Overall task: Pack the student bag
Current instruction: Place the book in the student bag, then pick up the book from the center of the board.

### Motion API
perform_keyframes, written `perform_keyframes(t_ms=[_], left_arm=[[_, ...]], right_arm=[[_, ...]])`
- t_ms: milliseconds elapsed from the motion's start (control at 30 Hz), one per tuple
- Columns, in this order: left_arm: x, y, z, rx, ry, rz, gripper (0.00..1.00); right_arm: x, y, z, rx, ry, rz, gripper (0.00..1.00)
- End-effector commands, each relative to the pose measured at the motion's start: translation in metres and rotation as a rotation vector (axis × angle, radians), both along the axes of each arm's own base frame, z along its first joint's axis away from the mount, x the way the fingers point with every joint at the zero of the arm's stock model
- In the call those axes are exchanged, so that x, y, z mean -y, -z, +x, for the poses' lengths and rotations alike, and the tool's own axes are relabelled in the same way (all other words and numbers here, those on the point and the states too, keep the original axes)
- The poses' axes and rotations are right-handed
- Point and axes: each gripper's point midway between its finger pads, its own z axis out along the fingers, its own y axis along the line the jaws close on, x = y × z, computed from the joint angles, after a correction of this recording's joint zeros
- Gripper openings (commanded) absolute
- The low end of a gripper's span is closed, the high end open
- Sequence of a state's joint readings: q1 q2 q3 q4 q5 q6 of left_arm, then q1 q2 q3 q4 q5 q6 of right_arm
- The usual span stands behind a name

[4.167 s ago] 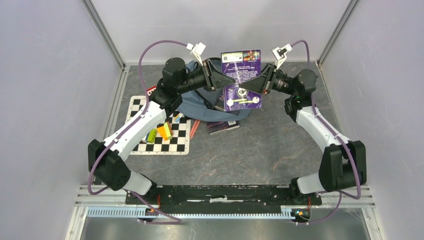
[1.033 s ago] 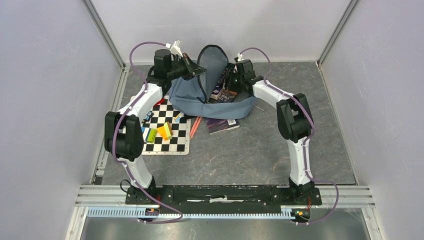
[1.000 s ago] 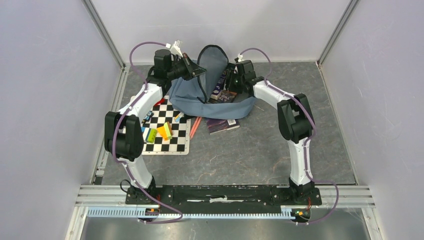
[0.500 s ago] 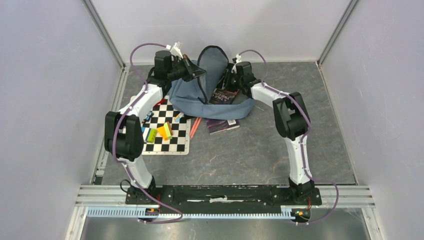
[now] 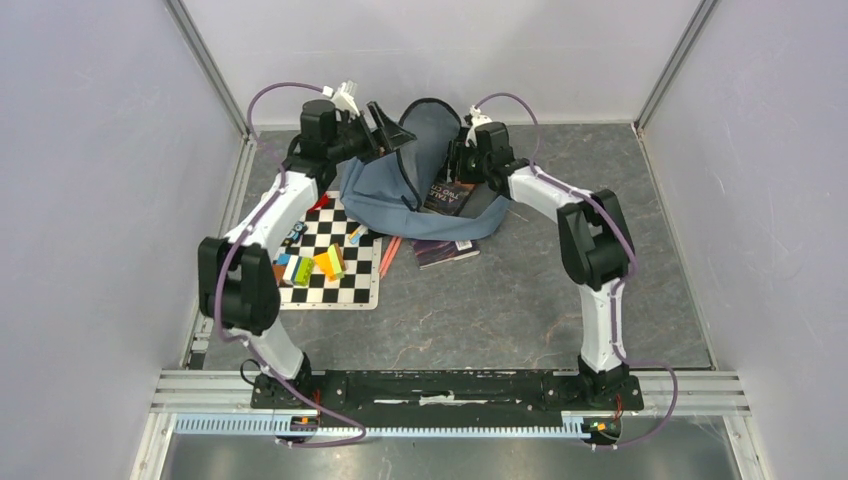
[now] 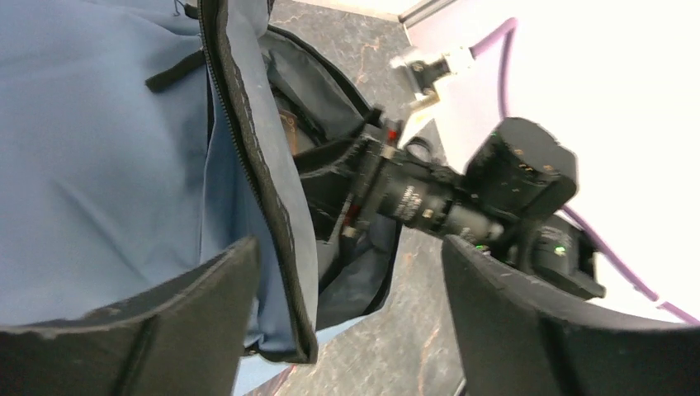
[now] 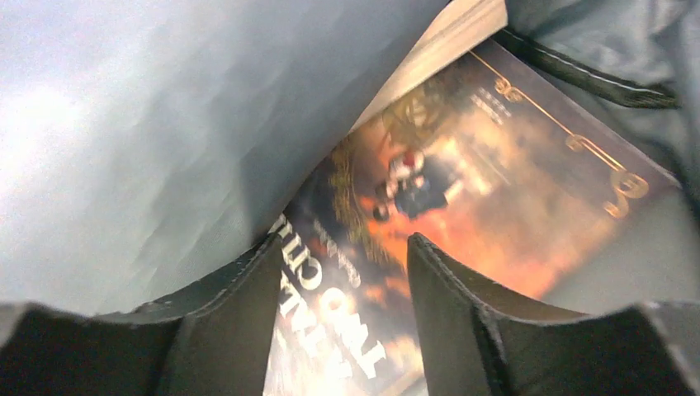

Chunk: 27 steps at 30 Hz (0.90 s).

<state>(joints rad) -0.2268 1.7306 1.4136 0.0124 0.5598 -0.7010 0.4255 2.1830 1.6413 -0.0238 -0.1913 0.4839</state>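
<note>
The student bag [image 5: 385, 195], a blue-grey backpack, lies at the back of the table with its main flap [image 5: 430, 125] standing up and the mouth gaping. My left gripper [image 5: 400, 129] hovers open at the flap's left edge. In the left wrist view the dark zipper edge [image 6: 262, 177] hangs just inside the left finger [image 6: 177, 322], not pinched. My right gripper [image 5: 456, 176] reaches into the bag's mouth, open [image 7: 342, 276], above a book with an orange cover [image 7: 503, 173]. That book [image 5: 448, 196] rests inside against the pale lining [image 7: 157, 124].
A second book [image 5: 447, 251] sticks out from under the bag's front. Beside it lie red pencils [image 5: 389, 254]. A checkered mat [image 5: 345, 282] on the left carries coloured blocks [image 5: 318, 265]. Grey walls and metal rails enclose the table.
My left gripper has opened and let go of the flap edge, and that arm has shifted back. The right gripper narrowed, then opened again inside the bag.
</note>
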Motion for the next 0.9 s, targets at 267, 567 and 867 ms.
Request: perform_keyframes(t_ms=[267, 567, 867], left_arm=[[-0.033, 0.016, -0.091, 0.038, -0.06, 0.219, 1.0], [-0.021, 0.094, -0.146, -0.113, -0.045, 0.195, 0.99], [0.01, 0.133, -0.141, -0.147, -0.087, 0.106, 0.86]], right_arm=[[0.078, -0.101, -0.101, 0.261, -0.03, -0.192, 0.73], [0.109, -0.056, -0.181, 0.192, 0.0, -0.05, 0.74], [0.085, -0.005, -0.21, 0.064, -0.072, 0.15, 0.52]])
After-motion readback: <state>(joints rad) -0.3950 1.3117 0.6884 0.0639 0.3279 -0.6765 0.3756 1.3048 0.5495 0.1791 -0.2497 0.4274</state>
